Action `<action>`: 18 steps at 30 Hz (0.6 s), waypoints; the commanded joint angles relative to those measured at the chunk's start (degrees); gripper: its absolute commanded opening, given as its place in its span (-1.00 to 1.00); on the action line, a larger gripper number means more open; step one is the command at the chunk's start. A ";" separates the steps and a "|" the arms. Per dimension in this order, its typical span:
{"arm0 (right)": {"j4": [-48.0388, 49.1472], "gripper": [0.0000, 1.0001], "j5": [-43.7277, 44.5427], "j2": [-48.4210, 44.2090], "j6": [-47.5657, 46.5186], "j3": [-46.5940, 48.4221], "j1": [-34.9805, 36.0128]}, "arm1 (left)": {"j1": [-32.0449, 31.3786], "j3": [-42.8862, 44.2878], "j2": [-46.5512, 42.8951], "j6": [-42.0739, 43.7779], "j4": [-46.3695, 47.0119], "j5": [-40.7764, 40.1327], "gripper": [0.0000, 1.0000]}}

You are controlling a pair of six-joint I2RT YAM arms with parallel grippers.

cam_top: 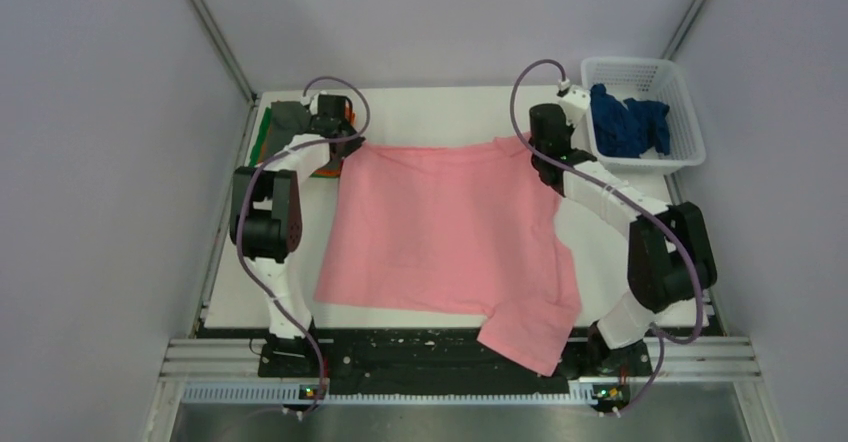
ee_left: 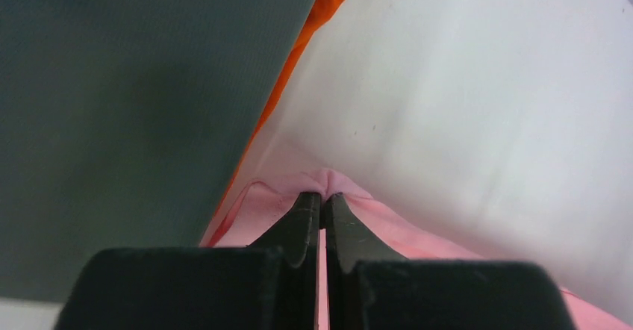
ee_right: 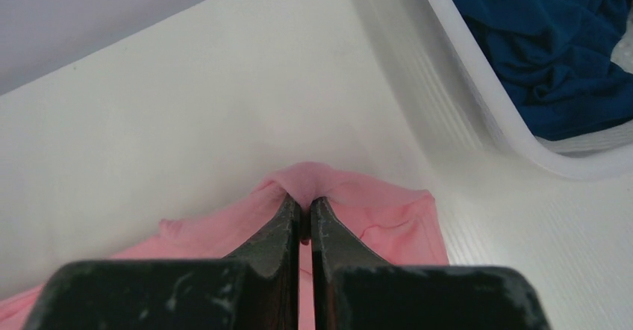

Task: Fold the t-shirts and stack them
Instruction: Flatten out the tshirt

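Note:
A light pink t-shirt [cam_top: 445, 227] lies spread across the table, one sleeve hanging over the near edge. My left gripper [cam_top: 345, 142] is shut on its far left corner; the pinched pink cloth [ee_left: 325, 179] bulges past the fingertips. My right gripper [cam_top: 530, 147] is shut on its far right corner, pink cloth [ee_right: 310, 177] pinched between the jaws. A dark blue t-shirt [cam_top: 628, 120] lies crumpled in the white mesh basket [cam_top: 690, 147]; it also shows in the right wrist view [ee_right: 552, 54]. Folded grey [ee_left: 127, 106], orange [ee_left: 298, 54] and green [cam_top: 262, 137] shirts are stacked at the far left.
The folded stack sits right beside my left gripper, against the table's left edge. The basket stands at the far right corner, close to my right gripper. White table [cam_top: 440, 112] shows beyond the pink shirt. Metal rails run along the near edge.

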 commanded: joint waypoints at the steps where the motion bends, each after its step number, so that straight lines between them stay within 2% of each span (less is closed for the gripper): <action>1: 2.97 -0.95 -4.79 7.00 2.35 6.70 -3.50 | 0.85 8.32 5.96 -0.32 0.26 1.29 -1.00; 2: 2.88 -0.93 -5.72 8.98 2.68 8.04 -4.11 | 0.96 9.87 7.47 -0.43 -0.13 1.59 -1.00; 3: 2.83 -0.89 -6.56 11.22 2.93 9.54 -4.74 | 0.98 11.07 8.67 -0.67 -0.29 1.72 -0.82; 6: 1.20 -0.68 -9.63 18.97 2.86 17.05 -6.90 | 1.07 15.47 11.83 -1.10 -1.21 2.51 0.07; 7: -0.13 -0.47 -11.15 21.54 2.33 20.40 -7.78 | 1.07 17.18 12.48 -1.07 -1.58 3.19 0.40; 8: -3.50 -0.23 -12.37 24.12 1.99 24.57 -8.57 | 1.07 18.57 12.85 -1.01 -1.82 4.57 0.88; 10: -9.49 0.41 -13.32 27.91 1.69 32.79 -9.41 | 0.95 20.39 12.43 -0.87 -1.28 8.00 0.98; 12: -11.41 0.70 -14.29 27.74 0.28 34.47 -9.46 | 0.90 20.46 10.88 -0.67 0.33 11.76 0.97; 15: -9.03 0.93 -18.95 23.75 -0.62 29.30 -9.50 | 0.37 19.17 7.57 -0.18 1.09 16.02 0.98; 18: -5.23 0.96 -25.75 19.82 -0.71 22.41 -9.46 | -0.55 15.23 3.85 0.62 1.36 18.38 0.97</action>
